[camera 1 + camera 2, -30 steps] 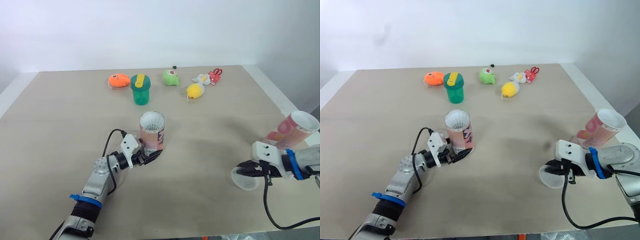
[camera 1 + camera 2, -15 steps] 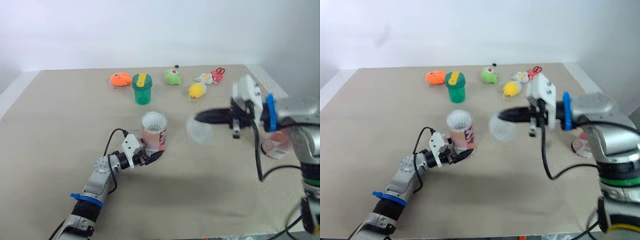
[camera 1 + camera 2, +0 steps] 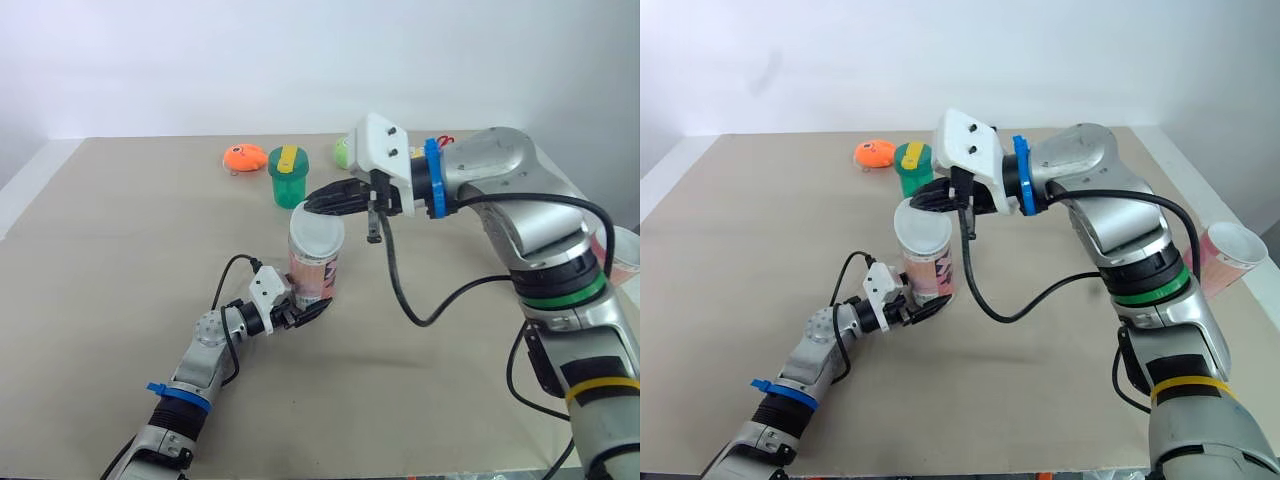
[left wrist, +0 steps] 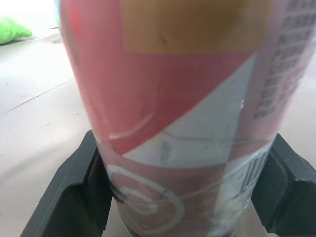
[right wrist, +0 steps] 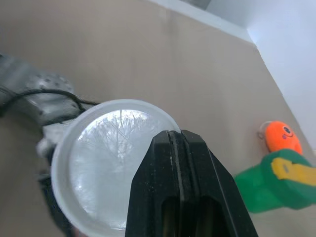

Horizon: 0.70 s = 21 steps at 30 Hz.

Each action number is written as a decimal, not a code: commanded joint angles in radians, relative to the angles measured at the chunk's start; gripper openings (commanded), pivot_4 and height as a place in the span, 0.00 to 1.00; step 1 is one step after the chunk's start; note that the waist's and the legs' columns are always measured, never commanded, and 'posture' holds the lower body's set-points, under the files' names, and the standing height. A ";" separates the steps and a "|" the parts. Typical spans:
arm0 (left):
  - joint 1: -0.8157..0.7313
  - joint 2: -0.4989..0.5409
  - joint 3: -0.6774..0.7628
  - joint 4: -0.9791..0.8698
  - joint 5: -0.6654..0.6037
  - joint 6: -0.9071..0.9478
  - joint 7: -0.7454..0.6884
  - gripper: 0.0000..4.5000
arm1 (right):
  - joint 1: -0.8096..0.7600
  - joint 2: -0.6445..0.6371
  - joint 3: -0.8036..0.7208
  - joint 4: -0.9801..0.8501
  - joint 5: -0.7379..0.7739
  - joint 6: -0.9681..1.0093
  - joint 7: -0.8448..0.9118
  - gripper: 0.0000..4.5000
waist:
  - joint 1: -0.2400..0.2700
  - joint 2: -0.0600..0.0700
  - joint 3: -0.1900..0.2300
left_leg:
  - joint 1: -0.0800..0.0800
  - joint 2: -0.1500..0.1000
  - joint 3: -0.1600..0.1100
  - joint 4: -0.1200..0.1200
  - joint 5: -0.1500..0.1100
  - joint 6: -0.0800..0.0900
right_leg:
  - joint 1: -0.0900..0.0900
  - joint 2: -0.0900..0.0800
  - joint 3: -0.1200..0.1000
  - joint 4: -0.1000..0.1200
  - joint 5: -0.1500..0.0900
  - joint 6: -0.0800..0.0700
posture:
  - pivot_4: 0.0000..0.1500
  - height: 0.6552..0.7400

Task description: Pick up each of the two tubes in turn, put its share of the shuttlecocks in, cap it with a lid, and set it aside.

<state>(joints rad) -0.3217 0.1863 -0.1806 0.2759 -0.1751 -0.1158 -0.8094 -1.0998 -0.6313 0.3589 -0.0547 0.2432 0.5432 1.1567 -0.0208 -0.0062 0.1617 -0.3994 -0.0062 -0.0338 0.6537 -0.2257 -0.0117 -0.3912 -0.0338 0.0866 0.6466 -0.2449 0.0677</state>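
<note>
A pink tube (image 3: 314,278) stands upright on the table's middle, white feathers visible inside through the lid in the right wrist view. My left gripper (image 3: 297,314) is shut on its lower part; its black fingers (image 4: 74,190) flank the tube (image 4: 182,113). My right gripper (image 3: 322,203) is shut on the rim of a clear round lid (image 3: 317,233), holding it directly over the tube's mouth. The lid (image 5: 106,163) is pinched by the right fingers (image 5: 180,182). A second pink tube (image 3: 1227,252) lies tilted at the table's right edge.
Along the far side sit an orange toy (image 3: 243,157), a green cup with a yellow lid (image 3: 285,177) and a green toy (image 3: 343,152), partly behind my right arm. The table's left edge (image 3: 25,195) is nearby.
My right arm swung left from the right side, carrying the lid from mid-air beside the tube to over its mouth. The left gripper kept hold of the tube.
</note>
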 commanded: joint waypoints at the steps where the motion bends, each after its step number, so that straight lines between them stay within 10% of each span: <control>1: 0.029 -0.001 -0.022 0.053 0.028 0.020 0.009 0.70 | -0.035 -0.007 0.008 0.008 -0.038 -0.031 0.033 0.01 | 0.000 0.000 0.000 | 0.000 0.000 0.000 0.000 0.000 0.000 | 0.000 0.000 0.000 0.000 0.000 0.000 | 1.00 1.00; 21: 0.037 -0.002 -0.018 0.043 0.030 0.020 0.011 0.70 | -0.029 0.015 0.067 0.014 -0.184 -0.132 0.086 0.01 | 0.000 0.000 0.000 | -0.001 -0.001 -0.004 0.000 0.000 0.000 | 0.000 -0.002 -0.003 0.000 -0.001 -0.001 | 1.00 1.00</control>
<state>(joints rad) -0.3171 0.1827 -0.1798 0.2717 -0.1651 -0.1246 -0.8071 -1.1077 -0.6157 0.4312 -0.0349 0.0749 0.4269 1.2386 -0.0211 -0.0061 0.1617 -0.4000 -0.0075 -0.0374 0.6531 -0.2257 -0.0117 -0.3911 -0.0354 0.0835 0.6466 -0.2458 0.0668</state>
